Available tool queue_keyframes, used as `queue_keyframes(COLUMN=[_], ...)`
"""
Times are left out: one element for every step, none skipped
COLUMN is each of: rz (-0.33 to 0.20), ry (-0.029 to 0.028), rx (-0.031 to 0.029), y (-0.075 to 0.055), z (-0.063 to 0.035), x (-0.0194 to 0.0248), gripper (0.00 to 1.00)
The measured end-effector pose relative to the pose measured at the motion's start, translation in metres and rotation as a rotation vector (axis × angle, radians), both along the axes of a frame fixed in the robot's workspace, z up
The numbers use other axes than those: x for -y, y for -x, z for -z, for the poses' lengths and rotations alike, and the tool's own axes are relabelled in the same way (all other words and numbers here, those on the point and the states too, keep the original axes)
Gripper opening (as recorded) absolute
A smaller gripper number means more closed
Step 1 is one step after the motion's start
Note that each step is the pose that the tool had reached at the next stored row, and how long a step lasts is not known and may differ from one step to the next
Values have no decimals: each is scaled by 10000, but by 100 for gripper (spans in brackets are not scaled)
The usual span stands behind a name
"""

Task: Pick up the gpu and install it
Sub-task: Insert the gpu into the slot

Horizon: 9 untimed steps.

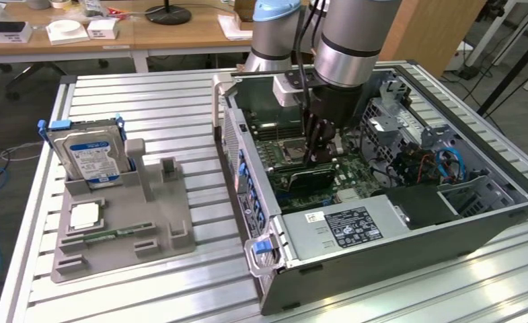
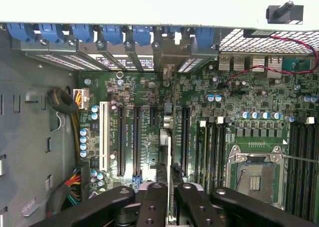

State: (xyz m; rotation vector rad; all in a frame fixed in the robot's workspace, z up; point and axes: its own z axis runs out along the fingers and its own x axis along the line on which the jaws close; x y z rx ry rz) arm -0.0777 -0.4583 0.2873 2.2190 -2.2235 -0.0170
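My gripper (image 1: 322, 160) reaches down into the open computer case (image 1: 273, 282), over the green motherboard (image 1: 358, 176). Its two dark fingers (image 2: 152, 199) stand close together, shut on the gpu (image 1: 307, 177), a thin black card held upright. In the wrist view the gpu (image 2: 166, 146) shows edge-on as a narrow pale strip running from my gripper (image 2: 169, 188) toward the row of blue slot latches (image 2: 114, 34). The card sits low among the expansion slots (image 2: 122, 140); whether it is seated in a slot I cannot tell.
The empty processor socket (image 2: 256, 174) and memory slots (image 2: 304, 157) lie beside the card. A power supply (image 1: 349, 225) and blue cables (image 1: 449, 165) are in the case. A grey fixture (image 1: 120, 232) on the exterior view's left holds a hard drive (image 1: 89, 156) and green memory stick (image 1: 111, 233).
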Motion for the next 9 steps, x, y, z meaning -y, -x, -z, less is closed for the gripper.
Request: queue_keyframes(rz=[1, 0, 1, 1, 0, 0, 0, 0, 0], ry=[0, -1, -1, 0, -1, -1, 0, 0, 0], rx=[0, 0, 0, 0, 0, 1, 0, 0, 0], y=[0, 0, 0, 0, 0, 0, 0, 0, 0], z=[0, 0, 0, 0, 0, 0, 2, 13, 31], x=[0, 0, 0, 0, 0, 0, 0, 0, 0], gripper=[16, 10, 10, 10, 10, 10, 10, 10, 10])
